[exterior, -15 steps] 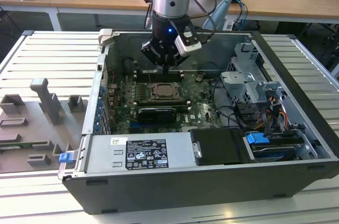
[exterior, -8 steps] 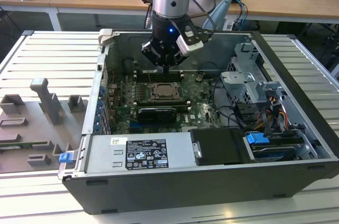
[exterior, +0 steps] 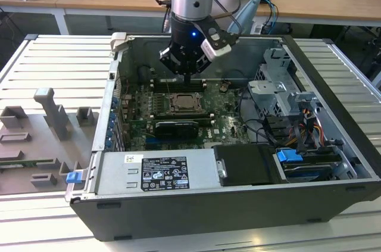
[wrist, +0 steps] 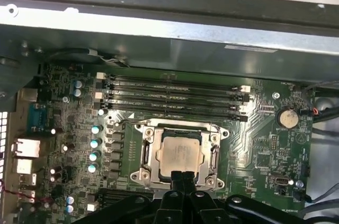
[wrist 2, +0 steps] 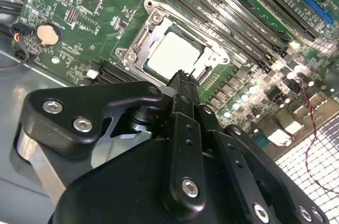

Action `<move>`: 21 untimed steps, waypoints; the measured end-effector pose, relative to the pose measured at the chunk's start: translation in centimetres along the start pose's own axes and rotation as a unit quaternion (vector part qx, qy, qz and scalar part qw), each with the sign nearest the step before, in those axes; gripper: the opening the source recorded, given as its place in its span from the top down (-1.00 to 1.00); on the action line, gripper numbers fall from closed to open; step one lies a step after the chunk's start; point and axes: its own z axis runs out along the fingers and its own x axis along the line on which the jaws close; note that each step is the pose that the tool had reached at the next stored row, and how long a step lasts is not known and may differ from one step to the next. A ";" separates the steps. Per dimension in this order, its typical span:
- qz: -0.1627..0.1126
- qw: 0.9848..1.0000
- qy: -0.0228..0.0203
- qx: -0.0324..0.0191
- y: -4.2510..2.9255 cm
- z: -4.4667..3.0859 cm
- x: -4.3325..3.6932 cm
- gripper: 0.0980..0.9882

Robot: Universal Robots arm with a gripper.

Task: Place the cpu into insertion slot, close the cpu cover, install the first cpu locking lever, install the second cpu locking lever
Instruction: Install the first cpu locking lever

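1. You have one open computer case [exterior: 238, 207] lying on the slatted metal counter [exterior: 53, 61]. Your single arm reaches down into it from above.
2. One cpu [wrist: 180, 155] sits in the insertion slot [wrist: 175, 125], pale metal face up, on the green motherboard [wrist: 254, 150].
3. One cpu cover [wrist: 150, 155] lies flat around the cpu and frames it through its cut-out centre. You cannot tell whether any locking lever is latched.
4. Four long memory slots [wrist: 175, 97] with white clips run side by side just beside the socket. One round coin battery [wrist: 287, 118] sits on the board, apart from them.
5. In the exterior view, one black expansion card [exterior: 177, 127] lies just beside the socket on the side away from the memory slots. One grey power supply [exterior: 155, 171] lies at the near edge. One drive cage [exterior: 280, 94] stands at the exterior view's right.
6. Your arm's wrist points straight down, with the claw [exterior: 186, 75] poised over the socket. In both wrist views its tip lines up with the edge of the cpu.
7. The claw's two black fingers [wrist 2: 183, 83] are pressed together, with nothing held between them.
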 end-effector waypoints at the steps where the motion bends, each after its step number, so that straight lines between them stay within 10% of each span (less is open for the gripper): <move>1: -0.004 1.000 0.000 0.000 0.00 0.00 0.03 0.98; 21: -0.004 1.000 -0.004 0.000 0.57 0.02 5.24 0.98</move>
